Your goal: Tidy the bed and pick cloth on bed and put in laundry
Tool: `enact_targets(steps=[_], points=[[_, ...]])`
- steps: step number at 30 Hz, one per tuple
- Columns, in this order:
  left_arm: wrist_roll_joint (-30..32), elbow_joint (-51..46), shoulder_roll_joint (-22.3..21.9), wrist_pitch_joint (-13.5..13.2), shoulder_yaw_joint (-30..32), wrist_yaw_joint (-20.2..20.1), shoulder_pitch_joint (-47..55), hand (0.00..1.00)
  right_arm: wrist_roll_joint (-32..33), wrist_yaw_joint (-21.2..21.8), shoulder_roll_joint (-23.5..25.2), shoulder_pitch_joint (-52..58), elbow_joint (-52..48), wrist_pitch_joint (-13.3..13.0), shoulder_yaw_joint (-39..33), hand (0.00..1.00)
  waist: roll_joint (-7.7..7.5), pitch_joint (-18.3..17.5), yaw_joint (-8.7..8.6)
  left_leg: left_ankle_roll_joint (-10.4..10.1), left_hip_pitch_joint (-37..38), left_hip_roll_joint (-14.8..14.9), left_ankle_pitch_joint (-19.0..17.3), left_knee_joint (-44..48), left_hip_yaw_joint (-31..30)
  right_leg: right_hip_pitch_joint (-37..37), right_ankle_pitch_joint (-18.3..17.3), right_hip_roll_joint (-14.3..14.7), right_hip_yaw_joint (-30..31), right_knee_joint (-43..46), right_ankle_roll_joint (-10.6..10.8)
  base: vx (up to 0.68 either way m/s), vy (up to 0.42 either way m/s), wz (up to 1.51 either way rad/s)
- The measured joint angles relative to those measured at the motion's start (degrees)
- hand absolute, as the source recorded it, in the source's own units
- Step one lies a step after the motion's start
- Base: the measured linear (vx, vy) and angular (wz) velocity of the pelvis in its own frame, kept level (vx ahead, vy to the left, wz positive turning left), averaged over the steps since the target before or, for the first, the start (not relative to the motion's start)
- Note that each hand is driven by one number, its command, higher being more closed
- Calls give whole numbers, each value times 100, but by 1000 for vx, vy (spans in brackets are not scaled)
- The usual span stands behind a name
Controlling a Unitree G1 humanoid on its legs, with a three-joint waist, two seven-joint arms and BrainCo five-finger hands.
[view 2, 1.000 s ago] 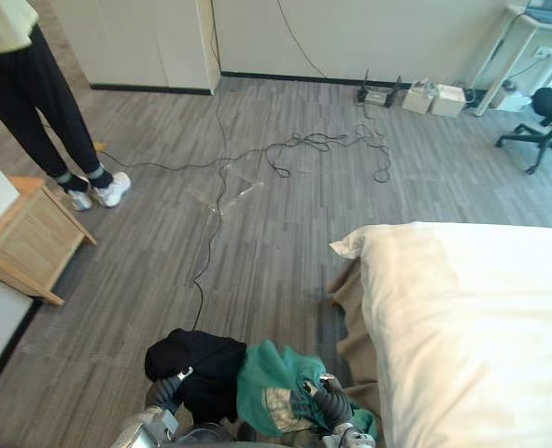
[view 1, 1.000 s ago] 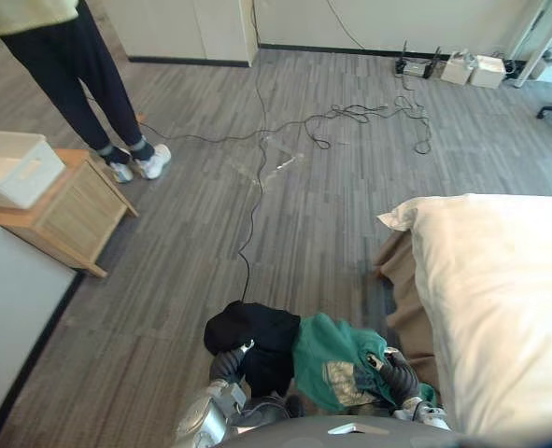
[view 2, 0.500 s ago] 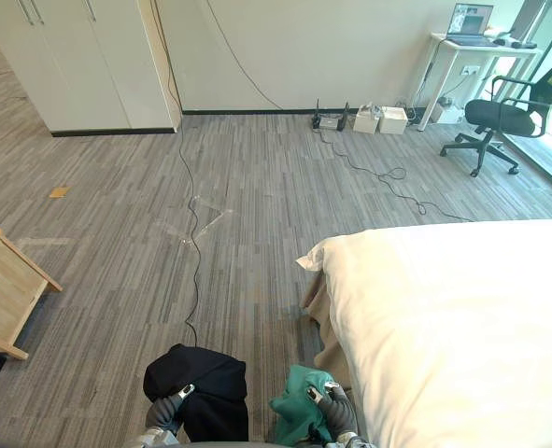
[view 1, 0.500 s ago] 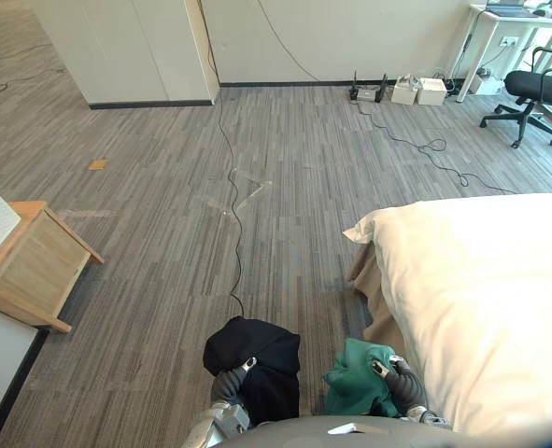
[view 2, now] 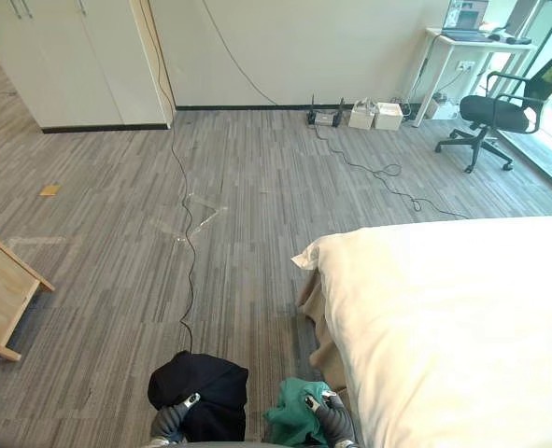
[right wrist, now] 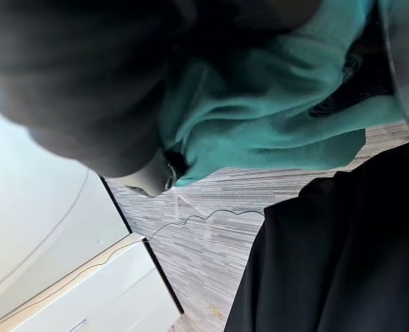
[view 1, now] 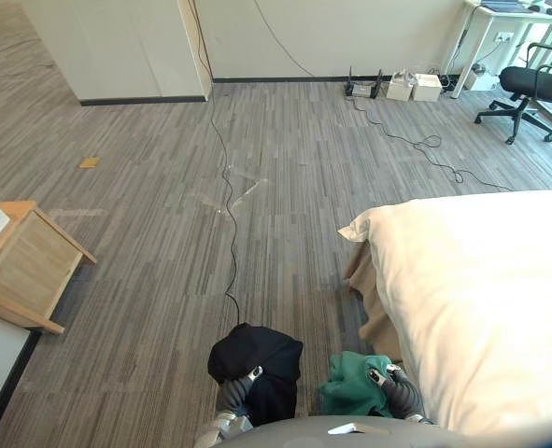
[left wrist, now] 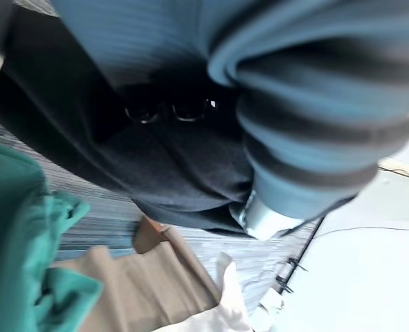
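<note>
Left hand (view 1: 241,386) at bottom centre, fingers clenched on a bunched black cloth (view 1: 259,350), held up over the grey striped floor (view 1: 163,233). Right hand (view 1: 394,390) just right of it, grasping a crumpled green cloth (view 1: 352,378), near the bed's corner. The two cloths sit side by side with a narrow gap, not touching. Bed (view 1: 481,289) with a smooth cream cover fills the lower right. Wooden nightstand (view 1: 28,266) at the left edge. Black office chair (view 1: 534,86) at the upper right.
</note>
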Motion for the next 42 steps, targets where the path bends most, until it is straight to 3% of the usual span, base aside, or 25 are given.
enact_targets(steps=[2,3,4,7,9,11,13,14,16,19,22,23,24,25,26,27,28,30,33,35,36,37,38,39,42], points=[[-2,51,38,-42,7,12,-53,100,0,-15,-127,-59,21,1,99,100,82,75,6,-128,-290,79,-298,710,32,78,-60,-6,-104,30,-69,-18,-28,29],[-3,46,59,-67,33,56,-85,100,3,-13,-214,-103,17,-1,179,100,12,198,8,-218,-581,154,-409,1462,194,147,-178,-42,-204,50,-111,-60,-17,42],[-9,8,78,-83,114,65,-115,100,24,-14,-247,-128,11,-12,179,100,140,325,5,-229,-969,300,-416,2387,371,215,-254,-45,-287,80,-179,-77,-23,42],[-167,-56,31,-74,258,51,-119,100,198,-22,-456,-138,8,-33,216,100,205,495,97,-160,-1634,586,-284,3908,496,403,-406,-55,-317,201,-201,-14,10,13],[-170,-59,26,-67,257,38,-116,100,226,-14,-554,-142,11,-34,183,100,299,582,152,-55,-1638,571,-634,3566,499,469,-497,-129,-204,309,-157,91,104,-13],[-169,-63,18,-66,274,38,-105,100,223,7,-555,-134,11,-28,141,100,255,671,157,21,-1643,492,-632,2764,616,507,-608,-352,-189,422,-45,157,182,-12],[-168,-84,-11,-65,272,38,-95,100,216,46,-577,-70,-34,-32,108,100,305,689,154,-16,-1629,482,-219,1759,676,594,-737,-481,-175,419,132,173,220,-9],[-165,-74,-91,-103,293,43,-75,100,206,55,-588,-12,11,-43,47,100,313,697,207,328,-1542,389,25,1596,824,828,-849,-630,-67,292,278,257,302,-15],[-159,-80,-91,-155,291,38,-78,100,203,85,-580,-26,-25,-60,50,100,282,655,269,344,-1579,335,-223,1753,920,864,-836,-691,-15,198,265,291,254,-17],[-113,-48,-97,-332,330,31,-76,100,129,182,-481,-16,-44,-103,57,100,202,604,313,718,-1695,252,-668,2222,1050,877,-652,-829,243,285,441,339,215,-4],[-94,-31,-93,-359,463,42,16,100,82,193,-395,-14,-48,-127,19,100,94,542,346,865,-1309,131,-954,2128,1152,441,-560,-1048,376,1754,732,374,172,-11],[-88,-7,-55,-397,465,49,52,100,51,197,-336,-7,-46,-159,28,100,9,514,356,886,-1142,63,-1048,2053,1178,84,-437,-1153,457,2767,933,213,57,-10],[57,78,19,-446,484,66,100,100,23,211,-248,19,-47,-218,35,100,-89,475,351,887,-865,-65,-1150,1902,1179,-453,4,-1271,542,4179,1175,373,81,-17],[161,92,97,-447,504,106,154,100,-58,212,-234,37,-53,-304,21,100,-196,453,341,870,-409,-220,-1189,1621,1150,-792,134,-1403,410,5333,1065,346,53,-15],[180,113,102,-447,502,115,169,100,-65,212,-247,42,-54,-332,8,100,-201,456,328,862,-265,-259,-1193,1509,1120,-874,101,-1439,307,5614,978,346,52,-9],[243,157,110,-446,463,175,189,100,-76,206,-298,71,-82,-380,-36,100,-180,462,303,845,135,-301,-1181,1221,1052,-1111,-112,-1466,-5,6055,615,317,36,20],[233,161,150,-444,457,250,149,100,-109,192,-306,69,-133,-413,-111,100,-121,459,246,834,400,-312,-1157,1000,901,-1396,-310,-1415,-246,6100,486,315,22,34],[211,162,153,-427,473,355,44,100,-114,158,-307,94,-211,-417,-144,100,-145,487,133,832,631,-295,-1142,816,658,-1848,-591,-1307,-417,5763,431,386,-66,88],[63,170,157,-269,646,490,-257,100,-120,156,-353,-102,-115,-414,-233,100,13,671,1,831,987,79,-1143,782,8,-2109,-679,-879,-786,3756,226,410,-158,125],[67,168,159,-264,762,470,-361,100,-78,207,-327,-155,-98,-415,-237,100,8,684,9,798,1069,221,-1150,758,-329,-2192,-176,-774,-775,2265,263,374,-197,119],[74,168,167,-269,833,453,-345,100,-45,279,-317,-149,-103,-425,-237,100,-9,679,31,568,1135,285,-1230,761,-510,-2221,564,-752,-629,1129,298,352,-213,83],[81,169,165,-269,871,445,-318,100,-44,295,-317,-150,-100,-426,-238,100,-5,680,32,476,1174,307,-1280,760,-565,-2221,929,-756,-597,969,316,470,-303,92],[95,216,129,-270,954,444,-270,100,-37,329,-325,-172,-99,-425,-250,100,23,685,21,265,1299,437,-1397,770,-709,-2183,1502,-705,-578,996,-73,474,-293,39],[100,213,-20,-279,998,424,-229,100,-36,340,-307,-301,-152,-421,-285,100,292,717,136,90,1288,619,-1316,778,-759,-2325,1149,-646,-672,1486,-162,467,-292,30],[101,207,-188,-285,991,267,-200,100,-42,378,-335,-426,-323,-422,-379,100,313,767,106,-229,1294,759,-1076,902,-944,-2559,207,-792,-874,2544,-301,433,-303,37]])
